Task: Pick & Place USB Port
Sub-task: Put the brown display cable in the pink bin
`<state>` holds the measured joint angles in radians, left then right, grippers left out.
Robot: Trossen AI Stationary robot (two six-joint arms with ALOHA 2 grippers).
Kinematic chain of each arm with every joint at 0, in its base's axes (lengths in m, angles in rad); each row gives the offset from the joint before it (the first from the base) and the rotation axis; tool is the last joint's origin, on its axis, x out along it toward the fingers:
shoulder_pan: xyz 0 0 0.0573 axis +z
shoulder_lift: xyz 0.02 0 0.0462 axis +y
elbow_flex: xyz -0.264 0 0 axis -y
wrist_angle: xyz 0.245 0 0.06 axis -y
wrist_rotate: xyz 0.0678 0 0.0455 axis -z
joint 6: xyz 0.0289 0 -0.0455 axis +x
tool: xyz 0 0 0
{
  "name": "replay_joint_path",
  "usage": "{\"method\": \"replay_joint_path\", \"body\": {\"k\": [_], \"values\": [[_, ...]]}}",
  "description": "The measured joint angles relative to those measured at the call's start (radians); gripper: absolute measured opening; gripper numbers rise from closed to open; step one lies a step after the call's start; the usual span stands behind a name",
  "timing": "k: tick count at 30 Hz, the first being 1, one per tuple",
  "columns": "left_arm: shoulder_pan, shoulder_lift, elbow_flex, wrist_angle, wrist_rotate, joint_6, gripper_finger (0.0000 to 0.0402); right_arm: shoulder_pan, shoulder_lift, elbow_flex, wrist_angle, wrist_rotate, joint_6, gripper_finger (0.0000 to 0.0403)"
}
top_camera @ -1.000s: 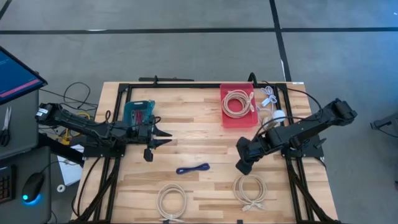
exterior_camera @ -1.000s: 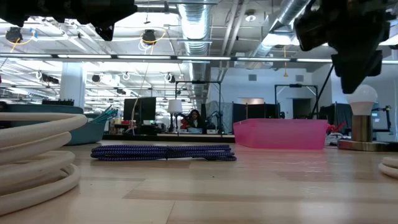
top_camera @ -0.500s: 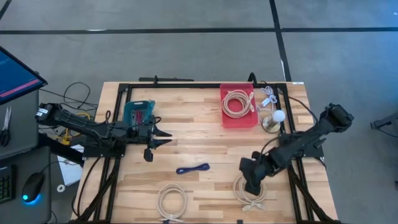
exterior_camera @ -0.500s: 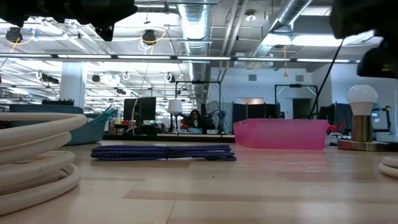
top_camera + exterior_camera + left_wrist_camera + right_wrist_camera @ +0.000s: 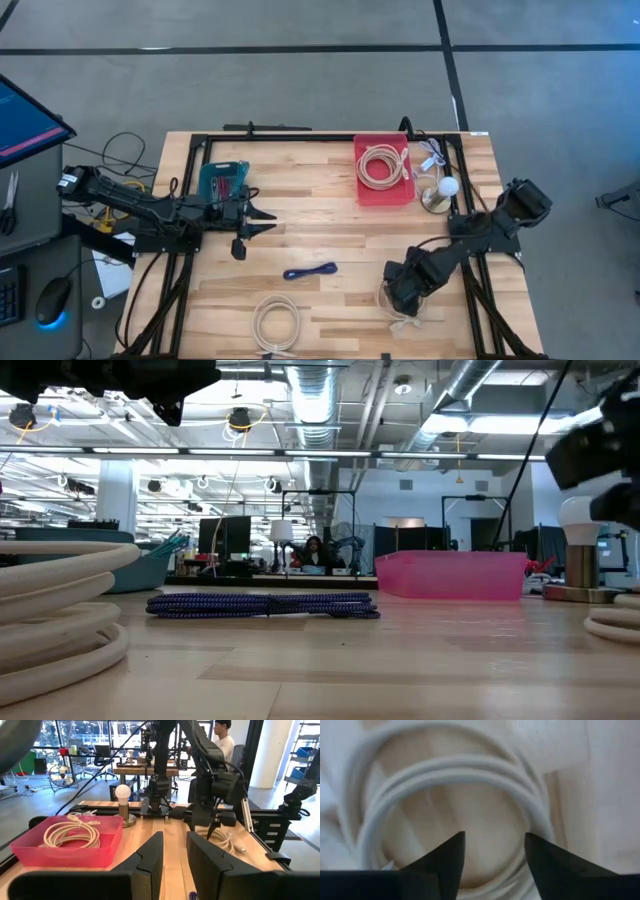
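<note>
Down at the lower right of the overhead shot, the right gripper (image 5: 403, 291) sits right over the white coiled cable (image 5: 404, 312), fingers spread wide and empty, probably lining up to grab it for the red bin (image 5: 384, 193) at the upper middle. Farther off at the left, the left gripper (image 5: 262, 221) just waits, slightly parted, holding nothing.

- Wooden table (image 5: 320, 215), pale planks.
- Red bin (image 5: 383, 187) at the far edge, right of centre.
- Bulb lamp (image 5: 440, 193) just right of the bin.
- Teal box (image 5: 221, 178) far left.
- Blue cable (image 5: 310, 271) at centre.
- White cable coil (image 5: 276, 324) near edge.
- Second white coil (image 5: 405, 312) near right.
</note>
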<state>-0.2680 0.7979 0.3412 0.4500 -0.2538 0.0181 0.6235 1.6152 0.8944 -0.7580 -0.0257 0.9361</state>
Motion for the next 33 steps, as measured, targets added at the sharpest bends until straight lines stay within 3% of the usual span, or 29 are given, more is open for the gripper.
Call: {"method": "replay_joint_path", "body": {"k": [6, 11, 20, 27, 33], "values": [[0.000, 0.000, 0.000, 0.000, 0.000, 0.000, 0.0085, -0.001, 0.072, 0.006, -0.017, -0.004, -0.004, 0.0217], [0.000, 0.000, 0.000, 0.000, 0.000, 0.000, 0.0085, -0.002, 0.094, 0.004, -0.019, -0.009, -0.020, 0.0181], [0.000, 0.000, 0.000, 0.000, 0.000, 0.000, 0.0085, -0.034, -0.037, 0.030, -0.036, -0.018, -0.003, 0.0120], [0.000, 0.001, 0.000, 0.000, 0.000, 0.000, 0.0085, -0.070, -0.146, 0.071, -0.053, -0.019, -0.003, 0.0113], [0.000, 0.001, 0.000, 0.000, 0.000, 0.000, 0.0085, -0.071, -0.155, 0.070, -0.142, -0.019, 0.001, 0.0113]]}}
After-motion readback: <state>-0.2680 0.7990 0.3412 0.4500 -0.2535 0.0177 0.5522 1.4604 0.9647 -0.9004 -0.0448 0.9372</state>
